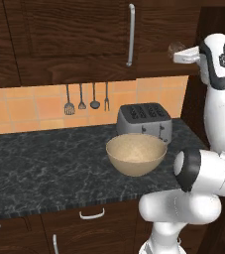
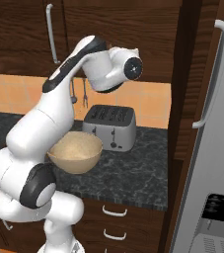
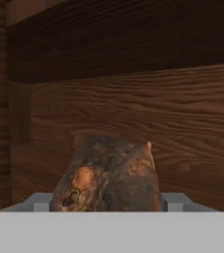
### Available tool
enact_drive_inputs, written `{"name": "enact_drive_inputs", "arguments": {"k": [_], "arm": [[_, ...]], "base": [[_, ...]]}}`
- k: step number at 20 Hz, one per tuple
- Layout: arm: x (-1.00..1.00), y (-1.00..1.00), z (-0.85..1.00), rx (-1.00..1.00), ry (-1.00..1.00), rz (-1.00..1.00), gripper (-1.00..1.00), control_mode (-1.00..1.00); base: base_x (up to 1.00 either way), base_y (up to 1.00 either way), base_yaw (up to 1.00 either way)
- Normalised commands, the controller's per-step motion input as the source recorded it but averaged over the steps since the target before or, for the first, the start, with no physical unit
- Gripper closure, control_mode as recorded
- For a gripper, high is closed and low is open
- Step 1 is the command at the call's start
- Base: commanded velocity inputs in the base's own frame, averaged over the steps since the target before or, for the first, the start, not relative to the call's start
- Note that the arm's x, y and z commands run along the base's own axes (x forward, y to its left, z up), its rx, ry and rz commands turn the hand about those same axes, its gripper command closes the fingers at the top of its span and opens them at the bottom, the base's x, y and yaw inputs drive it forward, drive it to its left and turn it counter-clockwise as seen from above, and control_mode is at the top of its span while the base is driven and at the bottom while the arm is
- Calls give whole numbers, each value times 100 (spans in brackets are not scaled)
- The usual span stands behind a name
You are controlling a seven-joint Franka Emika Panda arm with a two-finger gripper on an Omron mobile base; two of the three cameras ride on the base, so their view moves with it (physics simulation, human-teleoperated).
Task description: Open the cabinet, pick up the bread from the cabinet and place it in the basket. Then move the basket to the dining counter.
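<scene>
The dark wood cabinet [image 1: 74,34] has its right compartment open above the counter, and my gripper [image 1: 178,53] reaches into it. The bread [image 1: 174,48], a small dark brown lump, sits at the gripper's tip. In the hand view the bread [image 3: 108,175] lies between the two grey fingertips [image 3: 42,201], and its sides meet both of them. Whether the gripper [image 3: 108,203] squeezes it or merely flanks it cannot be told. The tan woven basket [image 1: 136,154] stands on the black granite counter [image 1: 44,163] below, in front of the toaster; the basket [image 2: 76,150] is partly behind my arm.
A silver toaster [image 1: 144,120] stands behind the basket. Utensils [image 1: 86,99] hang on the orange tiled wall. A closed cabinet door has a long silver handle [image 1: 131,34]. A fridge [image 2: 212,148] stands at the right. Drawers [image 1: 91,214] run under the counter.
</scene>
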Motion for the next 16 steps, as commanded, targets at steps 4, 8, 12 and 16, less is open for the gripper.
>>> {"name": "enact_drive_inputs", "arguments": {"k": [4, 8, 12, 16], "arm": [[-100, 0, 30, -18, 7, -3, 100, -100], [-100, 0, 6, -17, 28, -5, 100, -100], [-100, 6, -50, -2, 39, -15, 100, -100], [-100, 33, -88, 0, 46, -20, 100, -100]], "base": [[0, 0, 0], [0, 0, 0], [0, 0, 0], [0, 0, 0]]}}
